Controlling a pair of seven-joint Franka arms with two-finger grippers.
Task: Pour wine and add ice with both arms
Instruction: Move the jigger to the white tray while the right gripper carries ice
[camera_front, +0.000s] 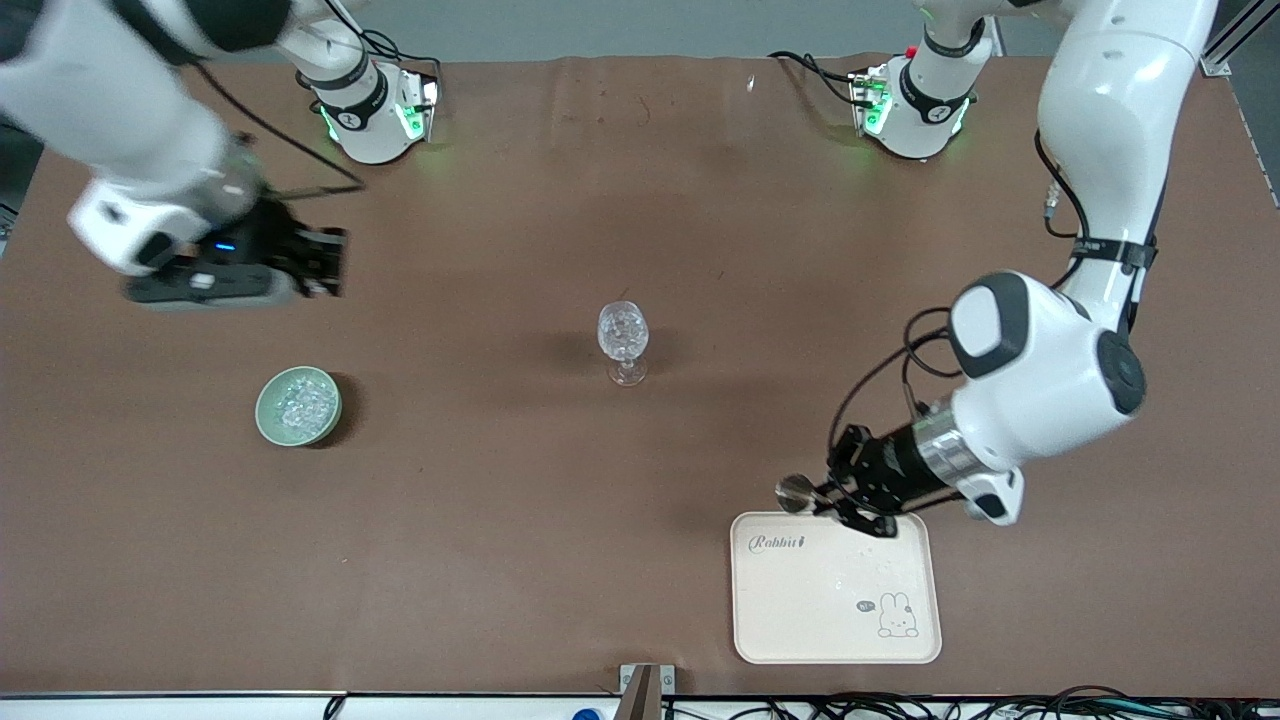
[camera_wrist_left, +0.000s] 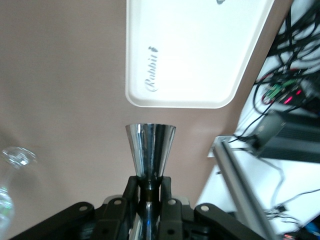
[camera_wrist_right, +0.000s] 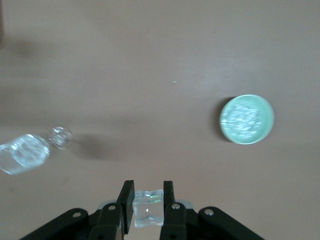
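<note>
A brown table (camera_front: 560, 520) fills the front view, with both arm bases along its upper edge.

The left arm (camera_front: 1110, 200) reaches down toward the camera's end of the table. Its gripper (camera_front: 850, 492) sits at the tray's upper edge, jaws clamped on a shiny metal jigger (camera_front: 797, 490) held sideways, its cup mouth pointing toward the table's middle. The left wrist view shows the fingers (camera_wrist_left: 131, 192) pinching the jigger (camera_wrist_left: 150, 150) at its narrow waist.

The right arm (camera_front: 110, 110) hangs over bare table at its own end, farther from the camera than the bowl. Its gripper (camera_front: 325, 260) is closed on a clear ice cube (camera_wrist_right: 147, 207), seen between the pads in the right wrist view.

A cream tray (camera_front: 836, 590) with a rabbit print lies nearest the camera, toward the left arm's end.

A green bowl (camera_front: 298, 405) holding ice (camera_front: 303, 402) stands toward the right arm's end, well apart from the glass.

A stemmed glass (camera_front: 624, 340) stands upright at mid-table, its bowl filled with glittering ice chunks.
</note>
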